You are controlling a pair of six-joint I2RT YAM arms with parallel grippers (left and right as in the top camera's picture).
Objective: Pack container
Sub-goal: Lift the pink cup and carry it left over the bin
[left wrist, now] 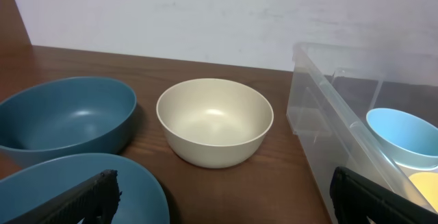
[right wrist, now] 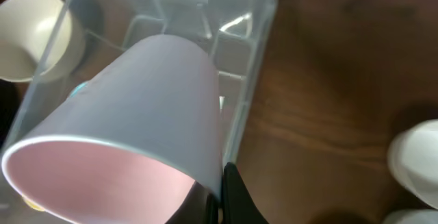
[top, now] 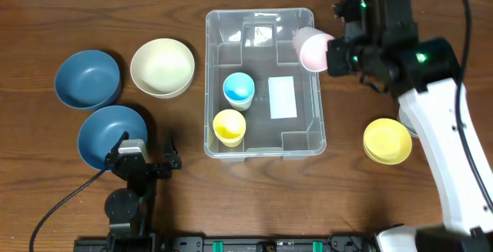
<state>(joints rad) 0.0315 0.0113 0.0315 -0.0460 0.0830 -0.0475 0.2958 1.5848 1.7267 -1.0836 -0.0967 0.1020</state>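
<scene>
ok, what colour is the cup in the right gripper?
Pale pink plastic cup, pinker inside; best in the right wrist view.

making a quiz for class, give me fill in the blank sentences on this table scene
The right gripper is shut on a pale ____ plastic cup.
Inside the large clear rectangular plastic container stand a light blue cup and a ____ cup.
The left gripper, jaws ____, hovers by a round dark blue bowl.
Missing: pink; yellow; open
</scene>
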